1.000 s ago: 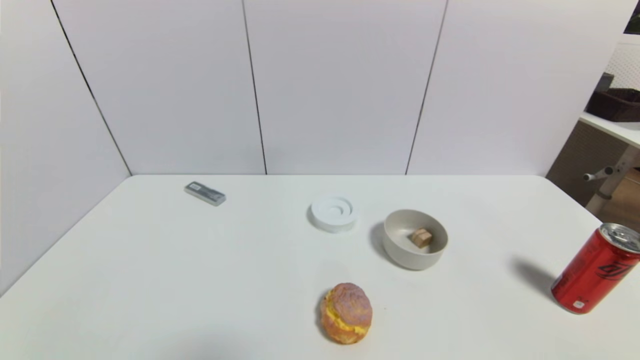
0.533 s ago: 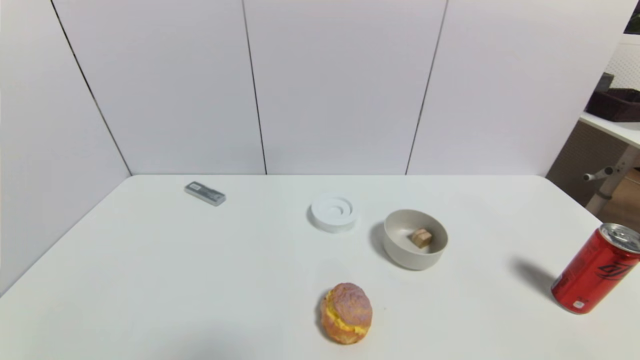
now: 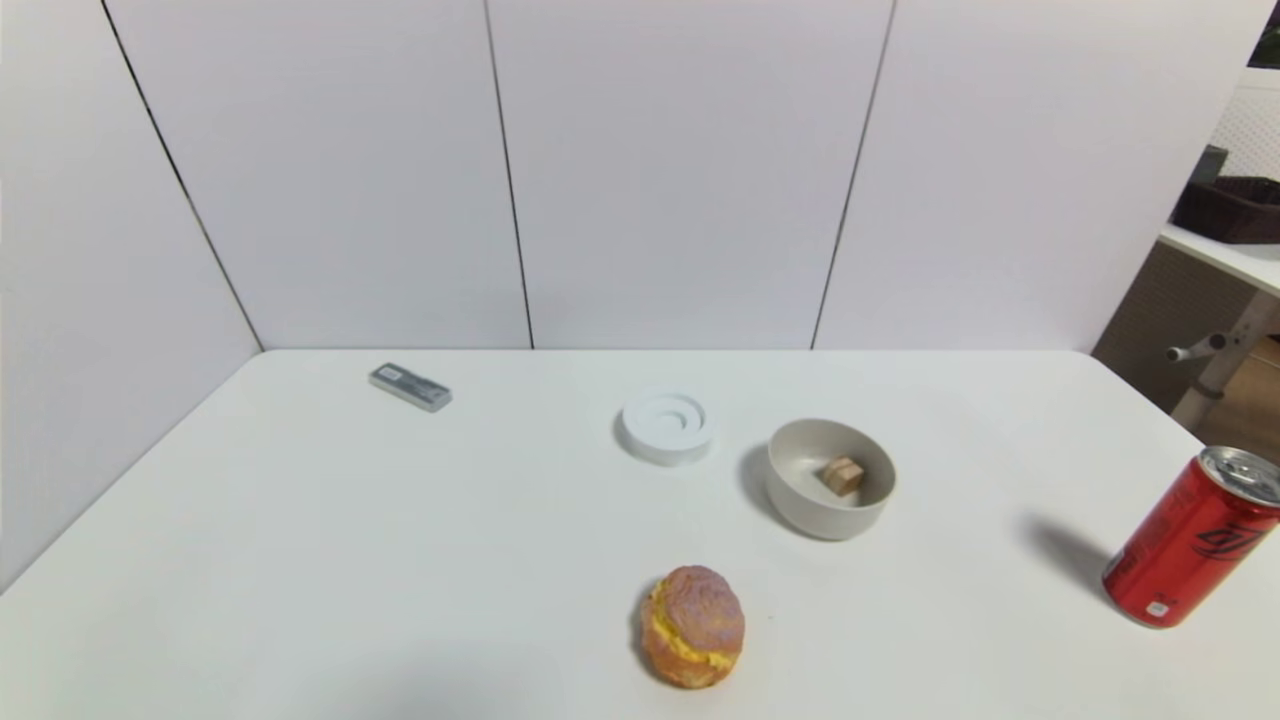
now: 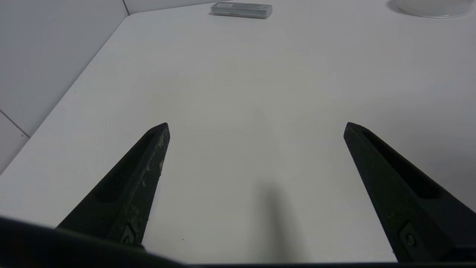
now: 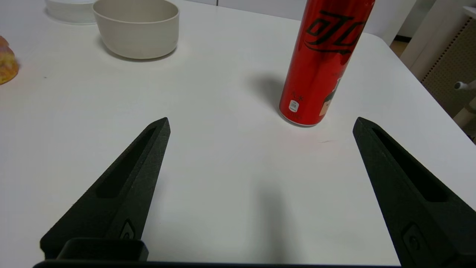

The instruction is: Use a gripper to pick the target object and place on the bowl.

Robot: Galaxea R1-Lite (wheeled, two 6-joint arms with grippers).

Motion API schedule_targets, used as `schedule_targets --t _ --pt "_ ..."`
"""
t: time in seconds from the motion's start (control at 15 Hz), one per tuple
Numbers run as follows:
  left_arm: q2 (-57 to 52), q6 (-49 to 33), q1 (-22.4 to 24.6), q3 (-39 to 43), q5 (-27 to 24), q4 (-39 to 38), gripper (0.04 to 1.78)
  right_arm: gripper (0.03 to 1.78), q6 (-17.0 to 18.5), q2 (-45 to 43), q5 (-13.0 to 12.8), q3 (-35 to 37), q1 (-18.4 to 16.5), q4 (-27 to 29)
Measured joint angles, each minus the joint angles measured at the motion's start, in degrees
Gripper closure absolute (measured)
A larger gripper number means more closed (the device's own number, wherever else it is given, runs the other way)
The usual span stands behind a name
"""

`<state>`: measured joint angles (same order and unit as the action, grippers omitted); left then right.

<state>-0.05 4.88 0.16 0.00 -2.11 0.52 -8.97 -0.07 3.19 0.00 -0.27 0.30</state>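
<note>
The small light-brown wooden cube (image 3: 843,475) lies inside the beige-grey bowl (image 3: 800,500), right of the table's middle. The bowl also shows in the right wrist view (image 5: 136,28), where the cube is hidden by its wall. Neither gripper shows in the head view. My left gripper (image 4: 256,126) is open and empty over bare table on the near left. My right gripper (image 5: 261,123) is open and empty over bare table on the near right, short of the red can.
A cream-puff bun (image 3: 692,627) sits near the front centre. A flat white ring disc (image 3: 667,427) lies left of the bowl. A grey bar (image 3: 410,387) lies at the back left. A red can (image 3: 1192,538) stands at the right edge, also in the right wrist view (image 5: 323,63).
</note>
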Motion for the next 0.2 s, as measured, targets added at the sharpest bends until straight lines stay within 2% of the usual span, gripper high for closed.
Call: schedule_targets --t 0.2 --pt "0.0 0.0 0.0 0.0 0.0 0.0 0.13 0.11 0.0 0.0 0.0 0.0 0.0 0.0"
